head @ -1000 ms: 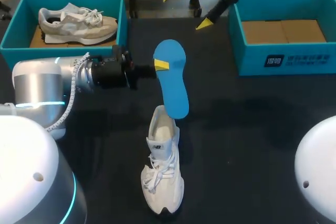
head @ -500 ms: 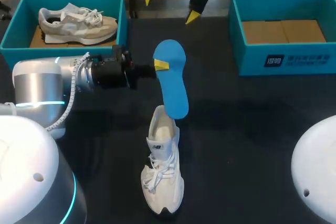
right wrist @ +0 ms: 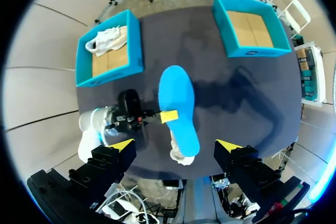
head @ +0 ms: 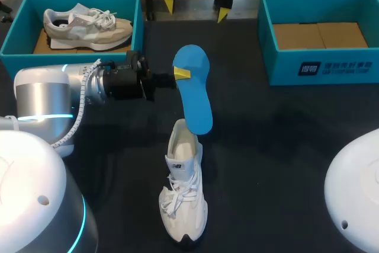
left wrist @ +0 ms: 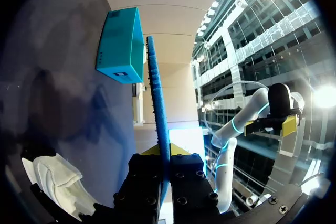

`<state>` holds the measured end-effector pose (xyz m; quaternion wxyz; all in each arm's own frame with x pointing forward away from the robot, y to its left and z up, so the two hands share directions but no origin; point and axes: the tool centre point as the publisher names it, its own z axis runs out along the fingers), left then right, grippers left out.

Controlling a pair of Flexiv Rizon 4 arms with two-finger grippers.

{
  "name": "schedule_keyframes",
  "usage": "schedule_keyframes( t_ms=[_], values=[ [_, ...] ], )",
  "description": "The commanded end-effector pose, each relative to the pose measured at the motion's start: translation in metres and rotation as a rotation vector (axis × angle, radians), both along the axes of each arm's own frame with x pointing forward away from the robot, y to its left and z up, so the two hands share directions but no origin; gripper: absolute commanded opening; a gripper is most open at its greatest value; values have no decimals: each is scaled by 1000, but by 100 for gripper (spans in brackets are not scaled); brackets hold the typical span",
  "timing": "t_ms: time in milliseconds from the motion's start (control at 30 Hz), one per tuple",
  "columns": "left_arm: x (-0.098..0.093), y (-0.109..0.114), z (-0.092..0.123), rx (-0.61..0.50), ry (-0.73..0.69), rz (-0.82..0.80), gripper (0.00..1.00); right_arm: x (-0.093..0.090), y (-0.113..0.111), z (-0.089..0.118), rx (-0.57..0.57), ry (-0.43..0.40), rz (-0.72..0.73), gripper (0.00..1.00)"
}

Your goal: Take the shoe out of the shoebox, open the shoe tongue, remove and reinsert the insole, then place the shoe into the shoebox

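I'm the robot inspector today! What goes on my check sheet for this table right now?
Surface: black table, nothing spilled that I can see.
Job's things: blue insole held flat in the air above the white shoe; that shoe stands on the table; left shoebox holds another shoe; right shoebox holds no shoe.
Clutter: nothing seen.
Grippers: left gripper, fingers clamped on the insole; right gripper, fingers open, raised high over the table.
Cables: white cable along the left arm's wrist.
Surroundings: white chair, shelves with boxes, wheeled stands.
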<state>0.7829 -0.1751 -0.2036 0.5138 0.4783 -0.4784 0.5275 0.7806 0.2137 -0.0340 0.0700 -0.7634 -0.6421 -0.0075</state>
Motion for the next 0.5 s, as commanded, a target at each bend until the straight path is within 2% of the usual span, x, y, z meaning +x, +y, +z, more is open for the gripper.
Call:
schedule_keyframes(
  t_ms=[33,233,367,500],
  values=[
    [-1,0,0,1,-1,2,0,-3,-3,1,-13,-13,7,100],
    [-1,0,0,1,-1,2,0,-7,-4,-3,44,-29,61,100],
    [-1,0,0,1,-1,2,0,-9,-11,-10,248,-68,30,100],
    [-1,0,0,1,-1,2,0,-7,-14,-18,408,-64,18,100]
  ],
)
